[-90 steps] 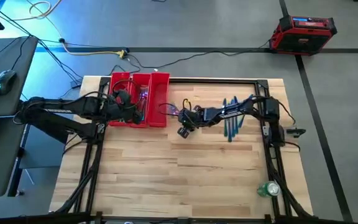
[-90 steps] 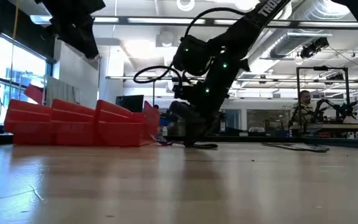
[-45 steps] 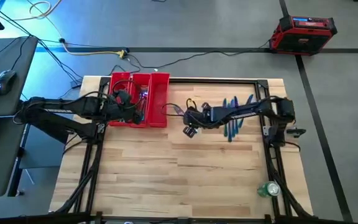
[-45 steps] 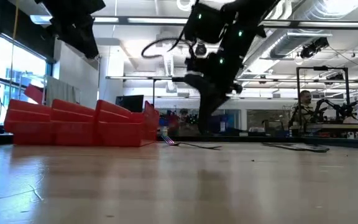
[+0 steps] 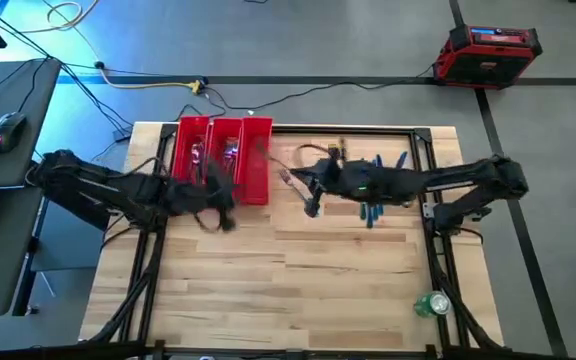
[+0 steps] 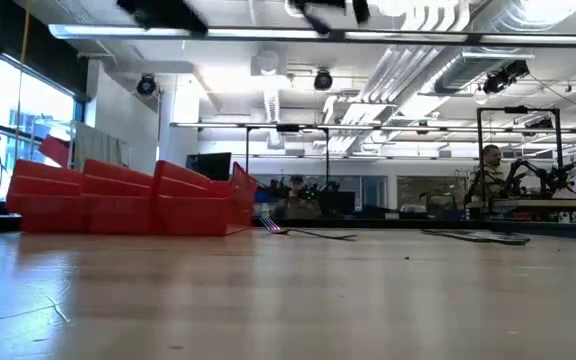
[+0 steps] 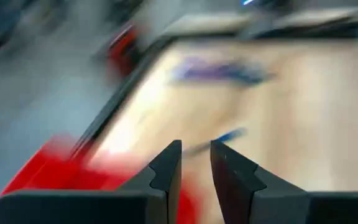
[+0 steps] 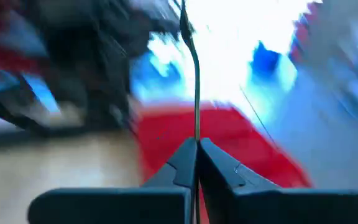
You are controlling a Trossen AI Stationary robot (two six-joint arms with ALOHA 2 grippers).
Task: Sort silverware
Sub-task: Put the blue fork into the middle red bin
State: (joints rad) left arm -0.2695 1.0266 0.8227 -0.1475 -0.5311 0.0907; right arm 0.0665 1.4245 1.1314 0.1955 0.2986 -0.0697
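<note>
- Wooden table [image 5: 298, 290] is sitting on a grey floor, with a red three-compartment tray [image 5: 258, 175] resting at its far left part; the low view is showing the same tray [image 6: 118, 205] on the boards and a lit room beyond, where a person [image 6: 488, 165] is standing far back.
- Right gripper [image 5: 311, 203] is hovering above the table just beside the tray's right wall, its arm stretching in from the right edge.
- Right wrist view is showing the two dark fingers [image 8: 179, 165] pressed together on a slim piece of silverware — of what kind is unclear — standing up out of the gripper [image 8: 197, 146], with the red tray [image 8: 216, 137] blurred behind it.
- Remaining silverware [image 5: 373, 195] is lying in a loose group on the table under the right arm, blue and teal pieces showing; some pieces [image 5: 230, 150] are also lying inside the tray's compartments.
- One more slim piece [image 6: 308, 233] is lying flat on the table just right of the tray in the low view.
- Left gripper [image 5: 218, 215] is hanging over the table just in front of the tray.
- Left wrist view is showing its fingers [image 7: 166, 168] with a narrow gap between them [image 7: 195, 163], holding nothing; the picture is too smeared to tell more.
- Red case [image 5: 493, 45] is sitting on the floor beyond the table's far right corner.
</note>
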